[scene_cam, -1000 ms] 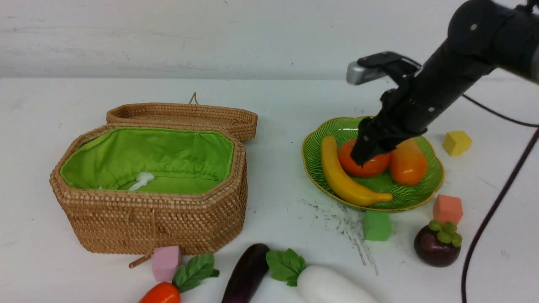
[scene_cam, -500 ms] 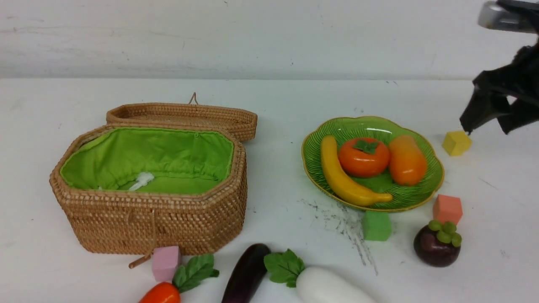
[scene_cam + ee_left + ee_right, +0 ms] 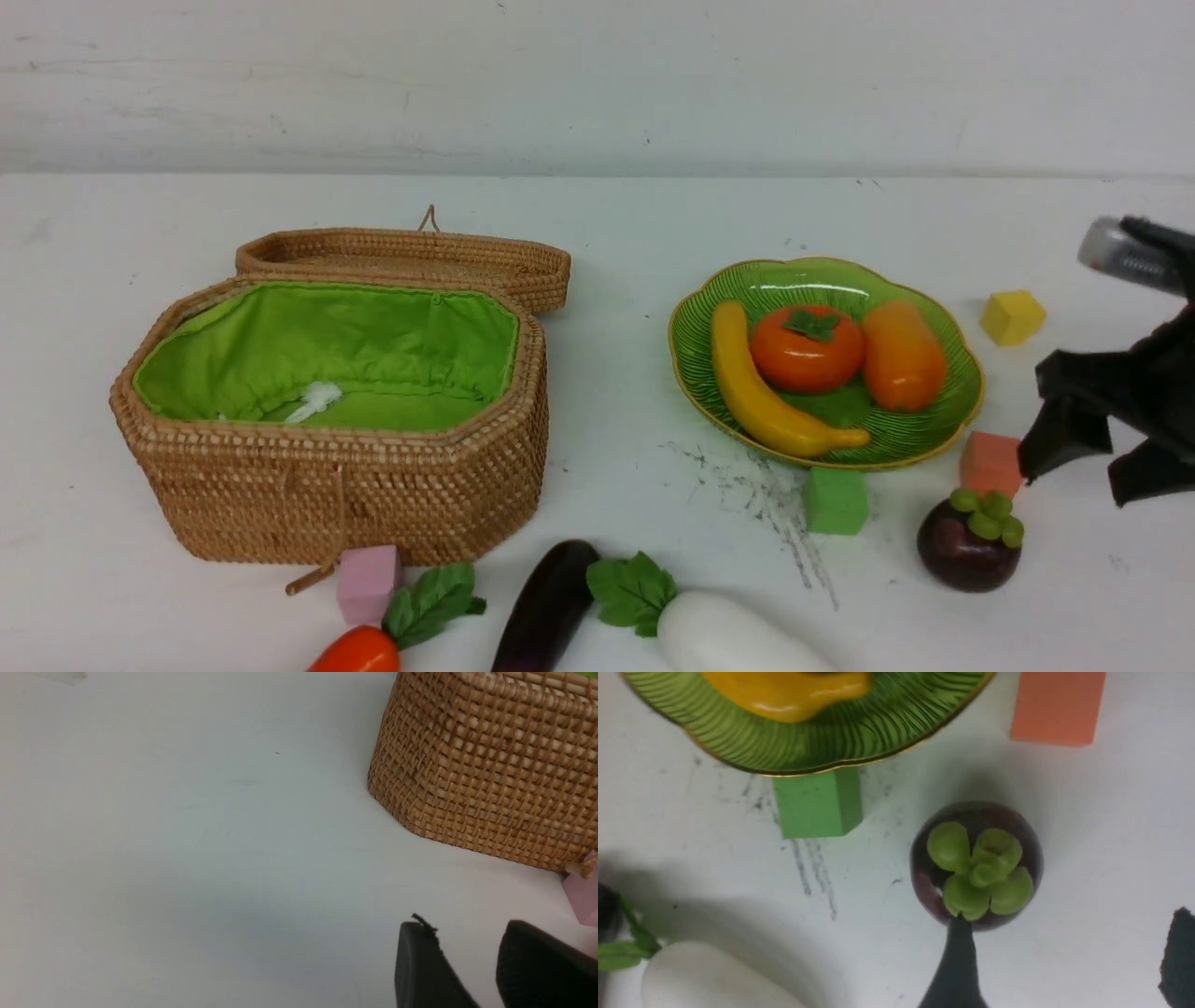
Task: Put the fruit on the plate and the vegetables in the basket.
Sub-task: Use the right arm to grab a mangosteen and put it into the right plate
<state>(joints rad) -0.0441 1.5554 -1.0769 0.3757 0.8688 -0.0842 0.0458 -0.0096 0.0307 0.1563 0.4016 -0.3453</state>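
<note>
At the near right of the white table (image 3: 616, 215): one dark purple round toy mangosteen with a green lobed top (image 3: 966, 553), upright, off the plate, just beside a salmon foam cube (image 3: 990, 462) and near a green foam cube (image 3: 834, 501). Above it and to its right: right pincer (image 3: 1074, 485), spread wide, empty. Glossy green ribbed leaf-shaped plate with thin yellow rim (image 3: 691, 373): holds a long yellow banana (image 3: 756, 392), a round orange persimmon with leaf cap (image 3: 808, 350) and an orange-yellow mango (image 3: 901, 355); bare patches at its far side and near-right edge. Step in hand, by judgement: fetching the mangosteen, the last fruit outstanding. Handling advised: centre the pincer so the fingers straddle the widest girth, below the green top; descend straight, clear of the salmon cube; close gently, since a round glossy skin is apt to slip; lift well over the rim; release on a bare patch. Left pincer (image 3: 467, 933): partly spread, empty, low over the table beside the tan woven wicker basket with green lining (image 3: 327, 495).
</note>
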